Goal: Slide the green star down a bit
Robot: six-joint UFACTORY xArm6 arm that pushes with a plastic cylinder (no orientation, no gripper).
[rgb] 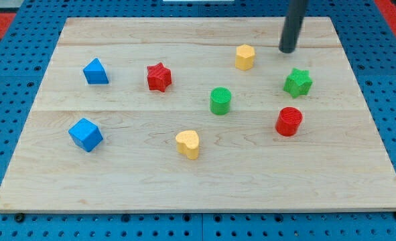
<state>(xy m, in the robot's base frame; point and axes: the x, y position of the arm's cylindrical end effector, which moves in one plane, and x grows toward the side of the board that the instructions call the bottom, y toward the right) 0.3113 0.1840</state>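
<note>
So the green star (297, 82) sits over on the view's right side of the wooden board (117, 181), and my tip (288, 50) is just above it toward the view's top, a touch to the left. There's a small gap of bare wood between them, so they're near but not touching as far as I can see. No pincer on this arm, only the dark rod, so there's nothing to be spread or pressed together, and the rod isn't holding anything.

Around the star: the red cylinder (289, 121) is right below it toward the view's bottom, slightly left, with a short strip of board between the two. It lies pretty much straight under the star. The yellow hexagon-ish block (244, 57) (shape's a bit hard to make out from this angle) is to the left of my tip, near it but apart. The green cylinder (220, 100) is left of the star and a little lower.

Further off on the left half: red star (159, 76), blue triangle-looking block (95, 71), blue cube (85, 134), and a yellow heart (188, 144) near the bottom middle. No containers anywhere, everything sits loose on the board.
</note>
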